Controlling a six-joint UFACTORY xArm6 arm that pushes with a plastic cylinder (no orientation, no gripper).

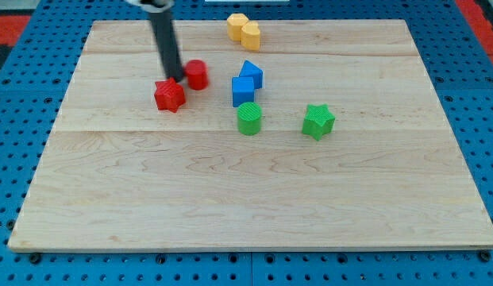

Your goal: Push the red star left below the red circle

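Note:
The red star (170, 95) lies on the wooden board (254, 191) in the upper left part of the view. The red circle (198, 74) sits just up and to the right of it, a small gap apart. My tip (176, 79) comes down from the view's top and ends between the two red blocks, at the star's upper right edge and against the circle's left side.
Two blue blocks, a cube (243, 90) and a slanted one (252, 74), stand right of the circle. A green circle (249, 119) and a green star (317, 121) lie below them. Two yellow blocks (244, 30) sit at the board's top edge.

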